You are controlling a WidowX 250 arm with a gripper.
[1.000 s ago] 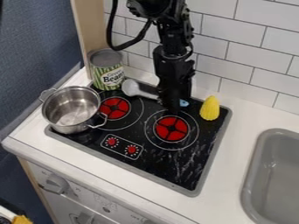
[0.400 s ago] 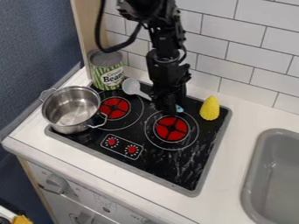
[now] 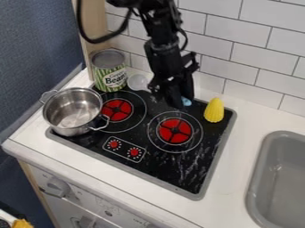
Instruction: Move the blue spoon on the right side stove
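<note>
Spoon [image 3: 138,83] is at the back of the stove [image 3: 196,173], bowl toward the can [image 3: 109,71], blue tip just right of the gripper [image 3: 177,104]. Gripper over the handle; open or closed, cannot tell. Any grasp likely crosses that long axis.

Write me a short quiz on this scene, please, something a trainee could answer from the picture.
1. Fill in the blank: The hand hides the ____ part of the spoon, while its pale bowl and blue end can be seen.
2. Multiple choice: Which is nearest to the spoon's blue end?
A) the green-striped can
B) the yellow corn
C) the grey sink
3. True or false: The metal pot has no lid on it.

Key: 1. middle; 2. B; 3. true
</note>
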